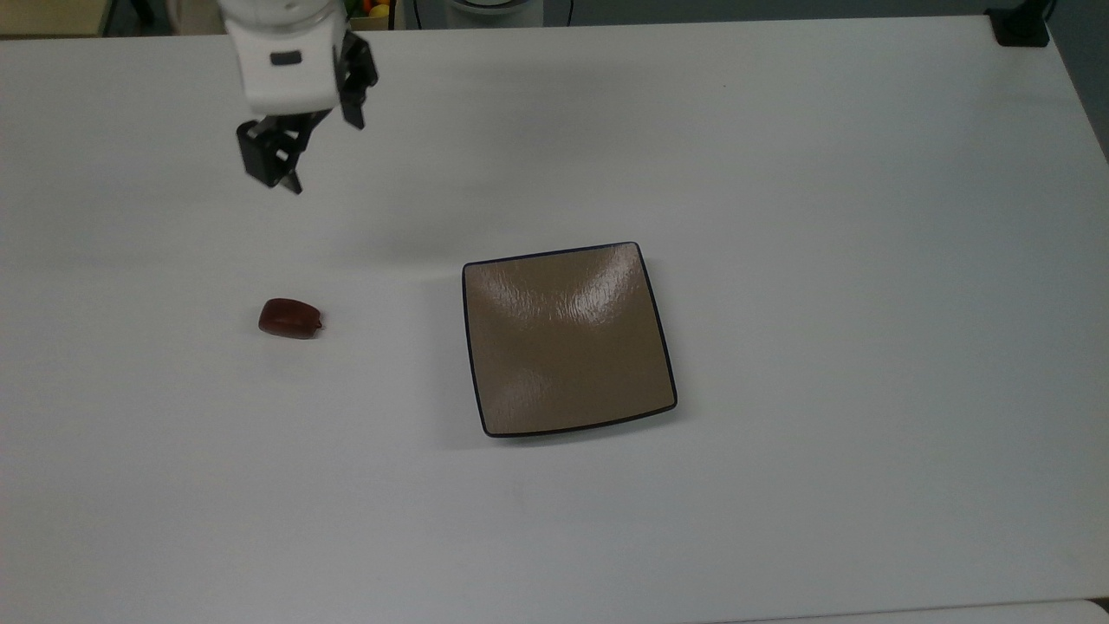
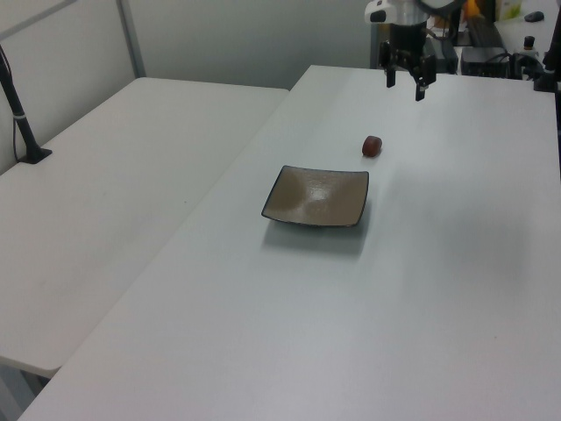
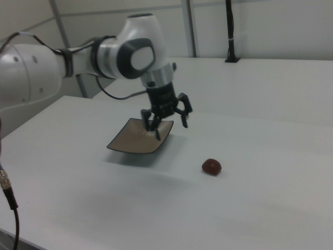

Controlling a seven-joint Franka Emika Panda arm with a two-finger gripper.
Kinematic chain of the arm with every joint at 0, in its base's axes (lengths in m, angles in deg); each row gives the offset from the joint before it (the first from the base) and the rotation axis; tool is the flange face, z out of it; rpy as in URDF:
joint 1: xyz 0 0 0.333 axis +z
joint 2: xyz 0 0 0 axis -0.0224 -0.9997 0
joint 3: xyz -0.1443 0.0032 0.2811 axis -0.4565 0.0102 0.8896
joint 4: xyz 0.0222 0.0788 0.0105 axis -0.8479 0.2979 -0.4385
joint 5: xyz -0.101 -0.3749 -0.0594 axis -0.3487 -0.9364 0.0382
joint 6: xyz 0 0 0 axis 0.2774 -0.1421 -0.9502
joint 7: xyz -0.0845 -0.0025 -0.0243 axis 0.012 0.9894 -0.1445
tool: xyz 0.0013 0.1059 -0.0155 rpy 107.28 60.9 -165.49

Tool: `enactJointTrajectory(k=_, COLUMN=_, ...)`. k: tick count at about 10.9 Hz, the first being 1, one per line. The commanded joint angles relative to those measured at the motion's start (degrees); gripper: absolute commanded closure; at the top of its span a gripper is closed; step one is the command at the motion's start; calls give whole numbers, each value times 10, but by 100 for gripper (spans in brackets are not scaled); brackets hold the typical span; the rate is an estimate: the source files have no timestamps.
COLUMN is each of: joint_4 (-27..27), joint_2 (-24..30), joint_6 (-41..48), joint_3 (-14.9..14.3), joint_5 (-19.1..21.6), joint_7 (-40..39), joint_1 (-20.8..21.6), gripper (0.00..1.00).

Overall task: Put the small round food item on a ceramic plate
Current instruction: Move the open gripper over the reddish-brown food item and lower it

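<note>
The hand [image 1: 321,152] hangs open above the table [image 1: 866,260]; its arm hides part of the ceramic plate [image 3: 122,143].

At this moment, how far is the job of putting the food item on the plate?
Nothing is finished yet. The small round food item lies on the white table, apart from the empty ceramic plate. The pincer hangs open above the table, holding nothing. Grasping, carrying and placing are left.
</note>
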Motion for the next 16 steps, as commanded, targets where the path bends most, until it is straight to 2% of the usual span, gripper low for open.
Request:
enactJointTrajectory(k=1, joint_4=-29, joint_2=-50, joint_6=-68, joint_3=5, joint_5=-8, joint_7=-103, joint_1=-35, gripper=0)
enactJointTrajectory(k=4, joint_4=-29, joint_2=-91, joint_6=-134, joint_3=5, joint_5=-10, joint_7=-148, joint_1=-55, gripper=0)
enactJointTrajectory(k=10, joint_4=-29, joint_2=-151, joint_6=-205, joint_3=7, joint_5=-27, joint_7=-148, joint_1=-55, gripper=0)
enactJointTrajectory(k=12, joint_4=-29, joint_2=-164, joint_6=-220, joint_3=9, joint_5=-58, joint_7=-144, joint_1=-54, gripper=12)
enactJointTrajectory(k=13, joint_4=-29, joint_2=-170, joint_6=-224, joint_3=9, joint_5=-64, joint_7=-144, joint_1=-53, gripper=21)
enactJointTrajectory(k=14, joint_4=-25, joint_2=-171, joint_6=-232, joint_3=9, joint_5=-65, joint_7=-145, joint_1=-52, gripper=34)
enactJointTrajectory(k=16, joint_4=-22, joint_2=-173, joint_6=-246, joint_3=11, joint_5=-78, joint_7=-146, joint_1=-51, gripper=43)
